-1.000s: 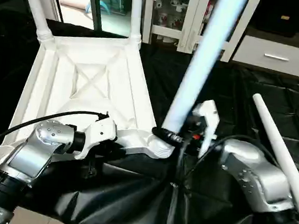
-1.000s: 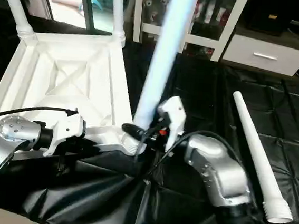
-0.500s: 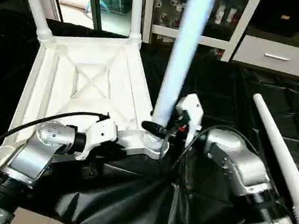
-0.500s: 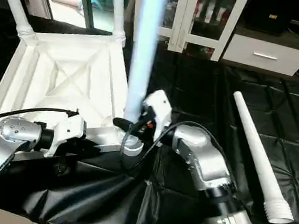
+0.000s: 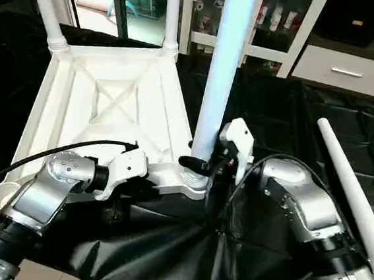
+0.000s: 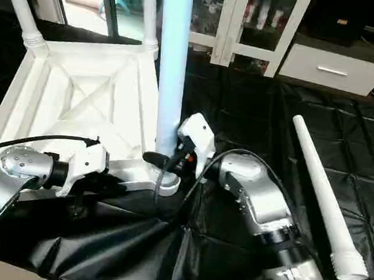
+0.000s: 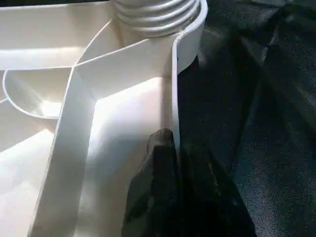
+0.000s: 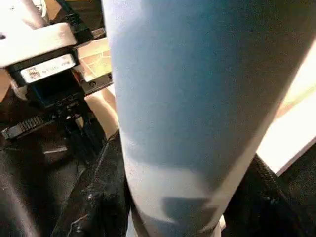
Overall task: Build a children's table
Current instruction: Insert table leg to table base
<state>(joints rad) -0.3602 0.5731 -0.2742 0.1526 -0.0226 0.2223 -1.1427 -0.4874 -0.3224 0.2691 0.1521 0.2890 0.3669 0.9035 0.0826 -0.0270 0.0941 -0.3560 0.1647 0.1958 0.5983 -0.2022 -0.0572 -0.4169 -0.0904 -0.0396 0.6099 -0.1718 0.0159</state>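
Upright leg (image 5: pixel 221 70) top cut off by frame; far legs (image 5: pixel 44 7) likewise.

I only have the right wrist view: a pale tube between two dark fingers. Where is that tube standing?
Observer: The leg in the right end effector stands upright, its lower end at the near right corner socket of the overturned table top.
Operator: What is the left arm doing?
Observer: The left end effector is shut on the table top's rim, close to that socket.
Operator: Any legs lying loose?
Observer: One spare leg lies on the black sheet on the robot's right.
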